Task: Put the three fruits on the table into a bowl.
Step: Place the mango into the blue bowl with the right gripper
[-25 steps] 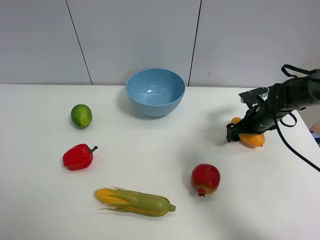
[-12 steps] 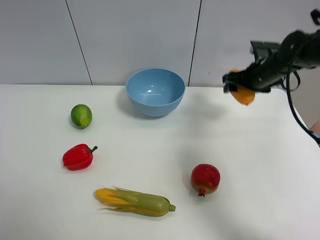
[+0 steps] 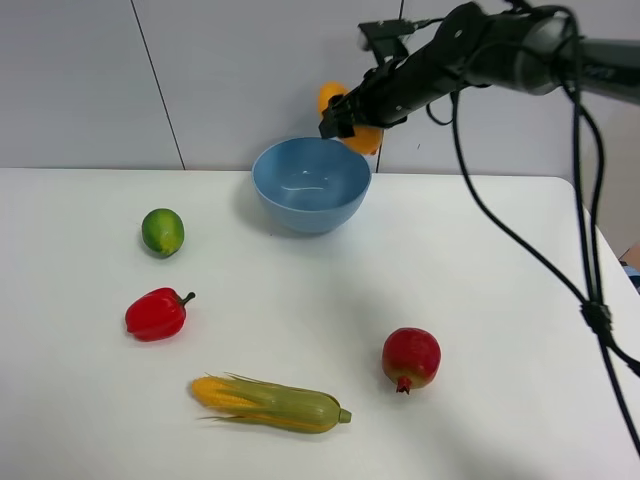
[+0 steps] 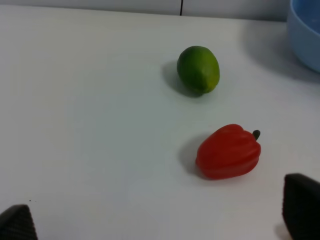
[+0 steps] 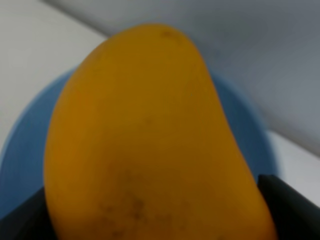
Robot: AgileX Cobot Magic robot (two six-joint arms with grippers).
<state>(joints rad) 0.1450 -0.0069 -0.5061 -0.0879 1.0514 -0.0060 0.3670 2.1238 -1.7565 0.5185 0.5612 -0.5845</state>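
Mango (image 3: 331, 97): oblong, smooth orange-yellow skin with faint darker freckles in the right wrist view (image 5: 145, 140); up in the air just over the far rim of the bowl, clear of the worktop.
Right hand (image 3: 348, 118): black, clamped across the middle of the mango, a dark finger showing at each side of the fruit in the wrist view.
Bowl (image 3: 311, 208): round, light-blue, glossy plastic with bright highlights inside; at the back of the worktop near the wall.
Left hand (image 4: 160, 225): two dark fingertips spread wide with nothing between them, high over the worktop near the pepper.
Lime (image 3: 162, 231): small, rounded, green, slightly dimpled skin (image 4: 198, 69); on the worktop, left of the bowl and apart from it.
Pomegranate (image 3: 411, 358): round, shiny red, small crown tip pointing toward the front edge; on the worktop, right of the corn cob.
Pepper (image 3: 155, 314): red, lobed, glossy, short green stem (image 4: 228, 152); between lime and corn cob.
Corn cob (image 3: 270, 402): yellow kernels in a green husk, lying flat.
Worktop (image 3: 500, 300): plain, white, flat, matte.
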